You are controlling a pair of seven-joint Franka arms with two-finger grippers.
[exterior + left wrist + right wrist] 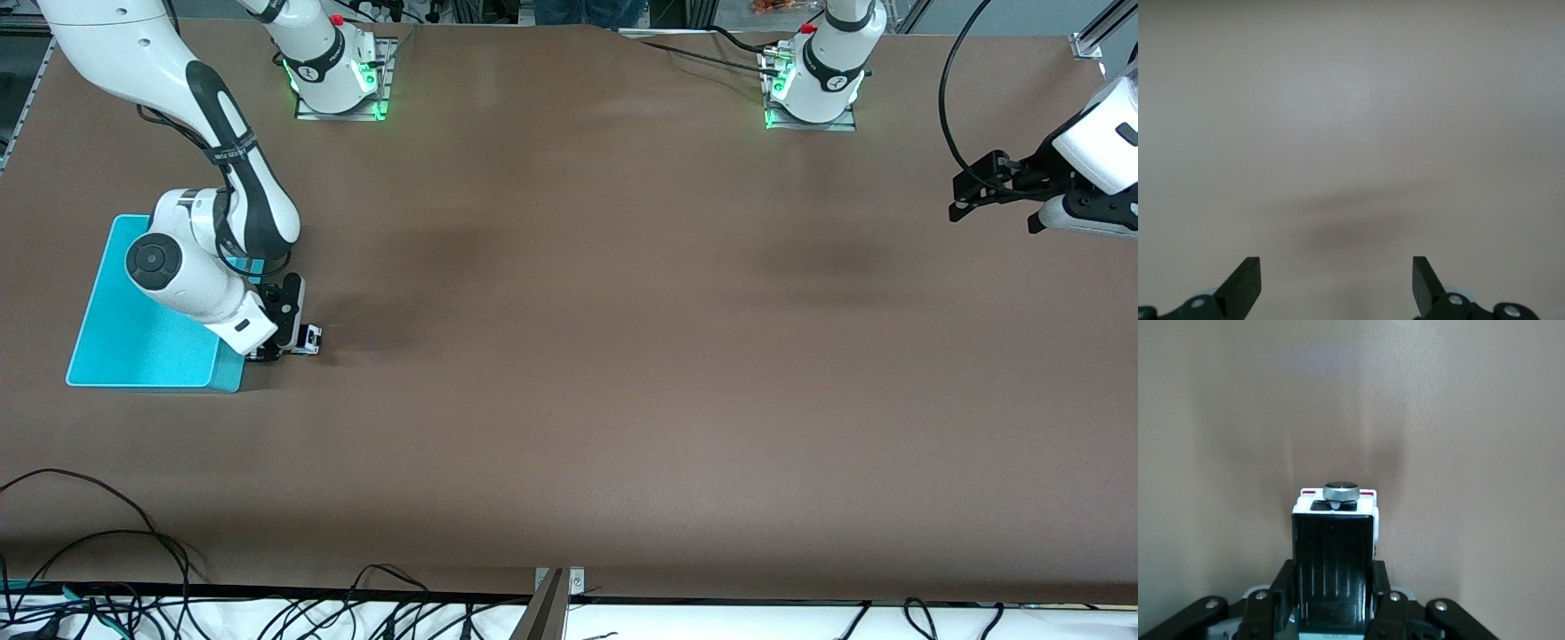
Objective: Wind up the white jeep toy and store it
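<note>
The white jeep toy [308, 338] sits on the brown table beside the corner of the cyan bin [133, 342] that lies nearer the front camera. My right gripper [289, 342] is down at the table, shut on the jeep toy [1335, 553]. In the right wrist view its black fingers [1381, 597] press both sides of the toy's black roof, and the spare wheel shows at the toy's end. My left gripper [996, 191] hangs open over the left arm's end of the table, holding nothing; its fingertips [1245, 283] stand wide apart above bare table.
The cyan bin lies flat at the right arm's end of the table, partly covered by the right arm. Both arm bases [338, 80] [813, 84] stand along the table's edge farthest from the front camera. Loose cables [98, 569] run along the edge nearest it.
</note>
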